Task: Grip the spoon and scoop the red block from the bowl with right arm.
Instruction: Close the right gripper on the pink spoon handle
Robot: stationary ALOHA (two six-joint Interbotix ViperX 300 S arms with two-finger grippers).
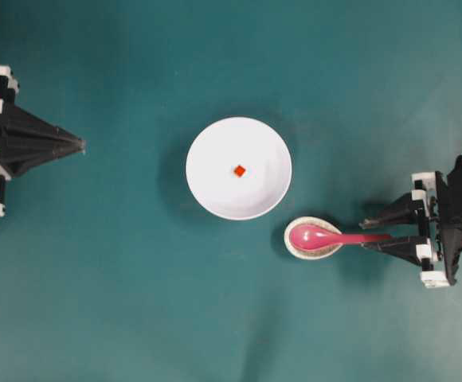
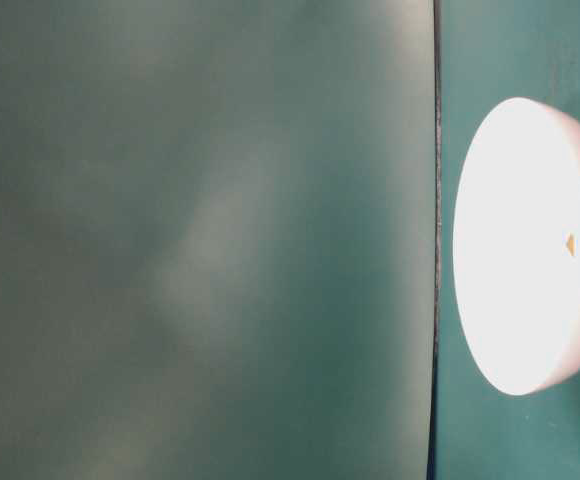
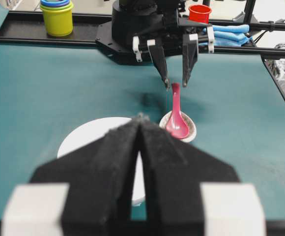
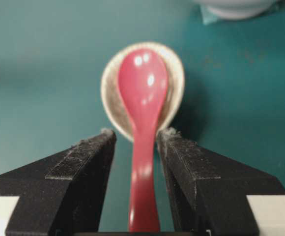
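Two fingers spread wide – right hand (image 4: 136, 140) straddling spoon (image 4: 143, 118) handle, ungripped

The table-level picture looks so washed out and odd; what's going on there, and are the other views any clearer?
Table-level view: sideways, the bowl blown out to a white glare, the block a pale speck, a hazy blur over the left. Overhead view: evenly lit, sharp, soft shadows. Right wrist view: glints on the spoon, its near handle out of focus. Left wrist view: the near end effector blurred.
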